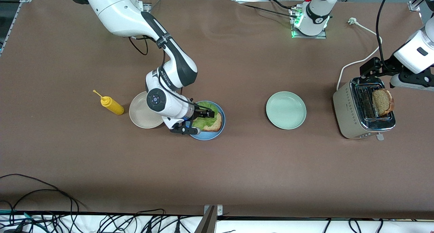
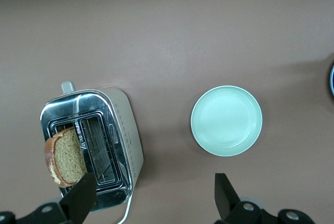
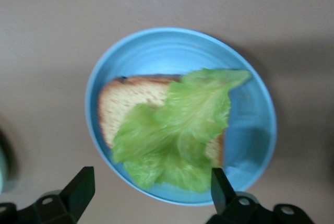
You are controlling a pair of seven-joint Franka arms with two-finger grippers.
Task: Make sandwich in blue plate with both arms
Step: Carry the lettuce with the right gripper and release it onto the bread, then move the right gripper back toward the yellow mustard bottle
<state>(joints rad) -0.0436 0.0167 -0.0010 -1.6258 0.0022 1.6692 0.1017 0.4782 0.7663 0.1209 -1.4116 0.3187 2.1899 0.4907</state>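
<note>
Over the blue plate (image 1: 219, 130) hangs the right gripper (image 1: 198, 121), jaws spread and holding nothing; bread (image 3: 136, 98) with a lettuce leaf (image 3: 180, 125) on top lies on that plate. Over the toaster (image 1: 349, 117), at the left arm's end of the table, the left gripper (image 2: 151, 195) has jaws spread; a bread slice (image 1: 383, 101) stands in the slot.

Front camera high, facing the robots—wrist cameras look straight down, sharing its blue plate (image 1: 220, 128) and toaster (image 1: 359, 121).

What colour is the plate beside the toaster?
Pale green plate; it shows best in the left wrist view.
</note>
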